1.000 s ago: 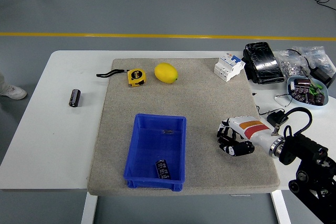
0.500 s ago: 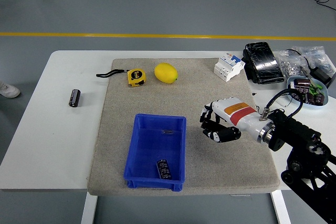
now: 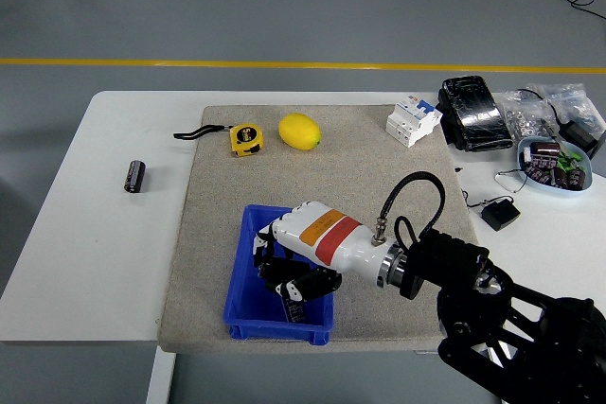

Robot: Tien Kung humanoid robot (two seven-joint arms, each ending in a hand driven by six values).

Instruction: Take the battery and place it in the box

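Glossy blue plastic box [image 3: 241,283] on matt, felt-like mat [image 3: 379,167]

Bright, even overhead light; soft shadows under the white counter [image 3: 95,234]; sharp focus, slight glare on wrapped black plastic [image 3: 472,113].

1. There is a single view, from a head camera set high on the robot's side of the white table [image 3: 114,120].
2. It faces forward and down; the table's near edge lies low in the picture, and grey floor with a yellow line [image 3: 284,64] fills the top.
3. It stands far enough back to take in the whole beige mat [image 3: 379,177].
4. The right arm [image 3: 492,309] enters from the lower right corner.
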